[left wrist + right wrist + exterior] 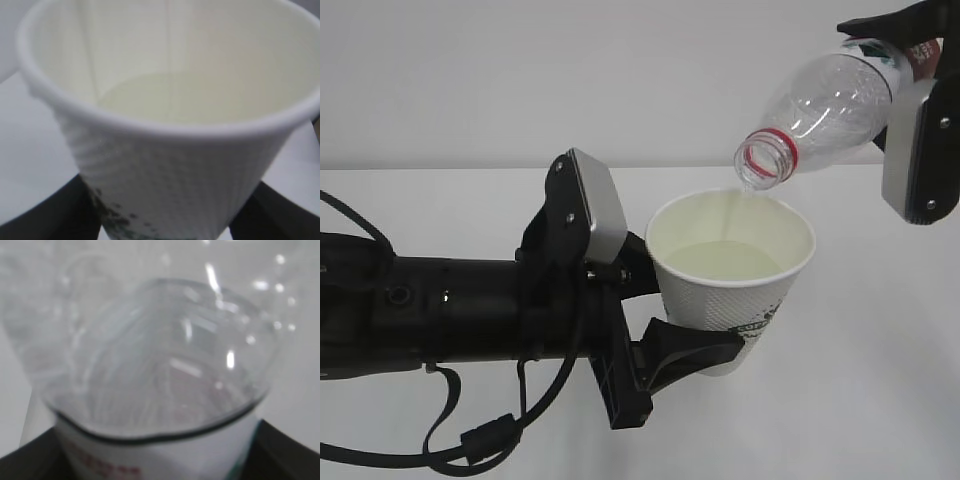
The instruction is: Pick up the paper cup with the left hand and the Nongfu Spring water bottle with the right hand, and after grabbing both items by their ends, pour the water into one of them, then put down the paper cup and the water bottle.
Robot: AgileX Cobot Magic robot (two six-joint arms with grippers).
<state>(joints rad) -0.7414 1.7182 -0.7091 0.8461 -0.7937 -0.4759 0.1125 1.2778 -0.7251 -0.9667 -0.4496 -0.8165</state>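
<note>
Left hand [705,330] jaws clamped paper cup [732,290] — right hand [910,110] jaws gripped Nongfu Spring water bottle [820,110], tilted mouth-down — water [725,258] pooled inside cup.

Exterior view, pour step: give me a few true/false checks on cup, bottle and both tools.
1. The paper cup is held by the left tool. True.
2. The Nongfu Spring water bottle stands upright. False: it is tilted, mouth down over the cup.
3. The cup is empty. False: water lies in its bottom.
4. The bottle has no cap. True.
5. The right tool is empty. False: it grips the bottle's label end.
</note>
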